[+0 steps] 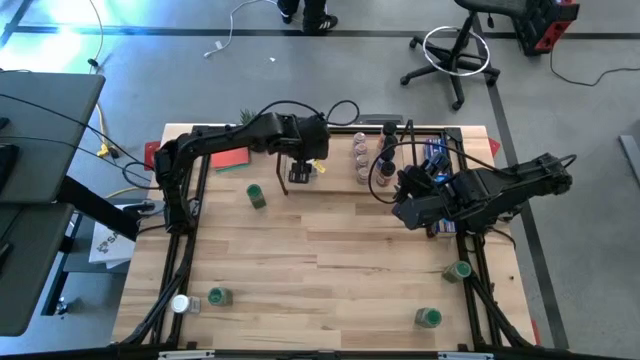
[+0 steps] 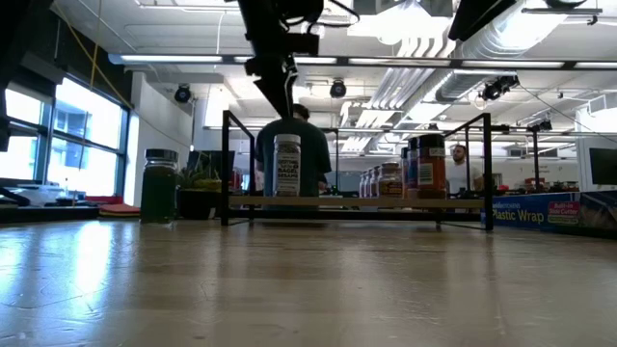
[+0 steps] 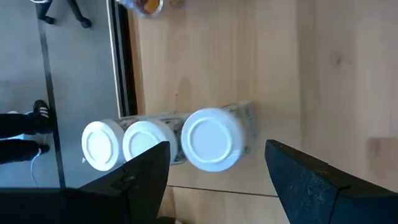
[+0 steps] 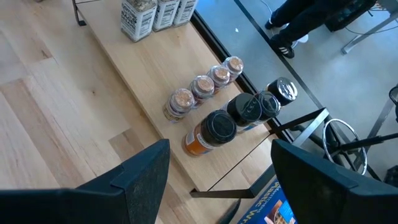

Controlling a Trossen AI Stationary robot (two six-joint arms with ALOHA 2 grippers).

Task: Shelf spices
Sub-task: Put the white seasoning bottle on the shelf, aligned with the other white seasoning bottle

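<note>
Directly beneath the spread left gripper (image 3: pixel 214 165) stand 3 upright white-capped jars (image 3: pixel 211 139) on the shelf (image 3: pixel 205 56), unpinched

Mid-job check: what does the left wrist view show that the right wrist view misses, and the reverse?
Only the left wrist view: the white lids of three jars from straight above, the open left end effector over them. Only the right wrist view: four clear-topped jars, black-lidded jars, and the open right end effector. Both: those white-lidded jars on the shelf.
</note>
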